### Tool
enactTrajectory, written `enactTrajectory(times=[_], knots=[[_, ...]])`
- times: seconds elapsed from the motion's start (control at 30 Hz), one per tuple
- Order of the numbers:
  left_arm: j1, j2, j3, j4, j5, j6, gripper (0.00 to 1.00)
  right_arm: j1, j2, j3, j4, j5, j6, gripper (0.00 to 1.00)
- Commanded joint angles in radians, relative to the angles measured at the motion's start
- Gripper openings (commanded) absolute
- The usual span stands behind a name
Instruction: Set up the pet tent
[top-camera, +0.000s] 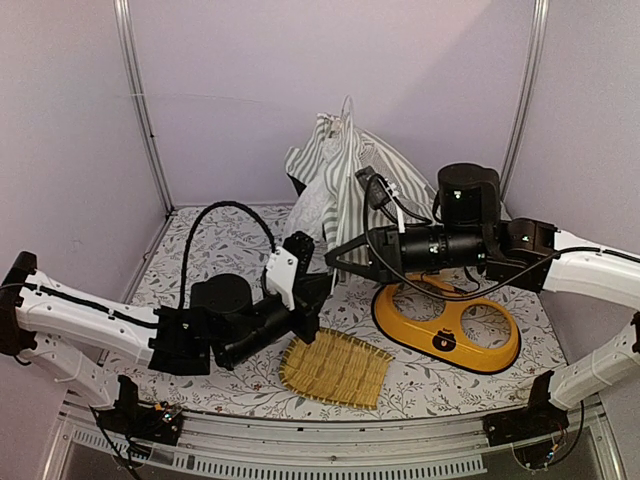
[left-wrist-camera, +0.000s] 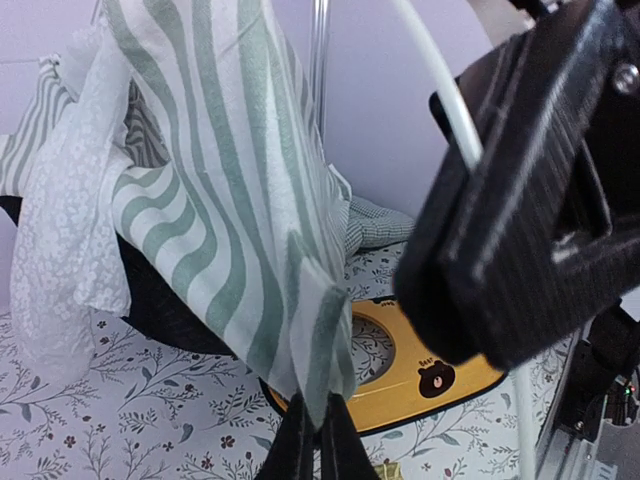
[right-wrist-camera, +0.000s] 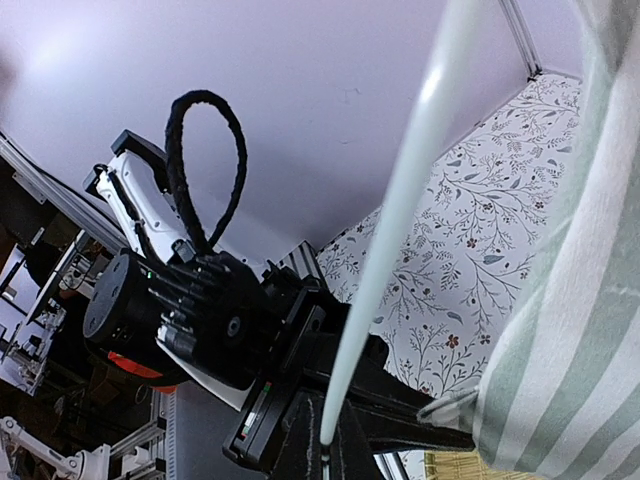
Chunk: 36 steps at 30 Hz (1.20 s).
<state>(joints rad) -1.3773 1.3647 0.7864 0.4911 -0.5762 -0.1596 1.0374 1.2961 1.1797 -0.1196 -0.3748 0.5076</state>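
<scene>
The pet tent (top-camera: 335, 175) lies slumped at the back of the table, a heap of grey-green and white striped fabric with white lace (left-wrist-camera: 60, 240) on one side. My left gripper (left-wrist-camera: 320, 440) is shut on a lower corner of the striped fabric (left-wrist-camera: 220, 180), held well above the table. A thin white pole (right-wrist-camera: 410, 190) arcs up over the tent, and my right gripper (right-wrist-camera: 325, 450) is shut partway along it. In the top view the left gripper (top-camera: 325, 284) and the right gripper (top-camera: 336, 258) sit close together in front of the tent.
A yellow feeder stand (top-camera: 445, 325) with two round holes lies right of centre, under the right arm. A bamboo mat (top-camera: 335, 370) lies near the front edge. A checked cushion (left-wrist-camera: 375, 225) peeks out behind the fabric. Metal frame posts (top-camera: 140, 100) stand at the back corners.
</scene>
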Motion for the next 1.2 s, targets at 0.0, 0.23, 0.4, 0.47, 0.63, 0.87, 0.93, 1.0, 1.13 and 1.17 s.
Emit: enactTrajectory(times=[0.0, 0.23, 0.4, 0.47, 0.63, 0.87, 0.93, 1.0, 1.13, 1.17], knots=[[-0.099, 0.06, -0.043, -0.207, 0.126, -0.026, 0.0, -0.099, -0.01, 0.11, 0.246, 0.189, -0.043, 0.0], [-0.102, 0.066, -0.066, -0.208, 0.121, -0.05, 0.0, -0.136, 0.008, 0.126, 0.268, 0.185, -0.044, 0.0], [-0.109, 0.07, -0.076, -0.213, 0.128, -0.065, 0.0, -0.16, 0.021, 0.129, 0.284, 0.206, -0.041, 0.0], [-0.112, 0.069, -0.08, -0.212, 0.128, -0.068, 0.0, -0.17, 0.026, 0.13, 0.287, 0.209, -0.04, 0.0], [-0.113, 0.068, -0.091, -0.208, 0.121, -0.078, 0.0, -0.19, 0.035, 0.128, 0.288, 0.205, -0.035, 0.0], [-0.111, 0.071, -0.102, -0.21, 0.1, -0.091, 0.0, -0.201, 0.013, 0.086, 0.287, 0.204, -0.02, 0.0], [-0.108, 0.075, -0.104, -0.212, 0.095, -0.097, 0.0, -0.204, -0.004, 0.066, 0.287, 0.206, -0.015, 0.0], [-0.103, 0.078, -0.11, -0.211, 0.098, -0.106, 0.0, -0.207, -0.021, 0.041, 0.281, 0.211, -0.009, 0.0], [-0.092, 0.069, -0.125, -0.202, 0.108, -0.118, 0.0, -0.215, -0.049, -0.004, 0.272, 0.217, 0.001, 0.0], [-0.088, 0.066, -0.13, -0.199, 0.113, -0.12, 0.0, -0.216, -0.053, -0.012, 0.27, 0.217, 0.002, 0.0]])
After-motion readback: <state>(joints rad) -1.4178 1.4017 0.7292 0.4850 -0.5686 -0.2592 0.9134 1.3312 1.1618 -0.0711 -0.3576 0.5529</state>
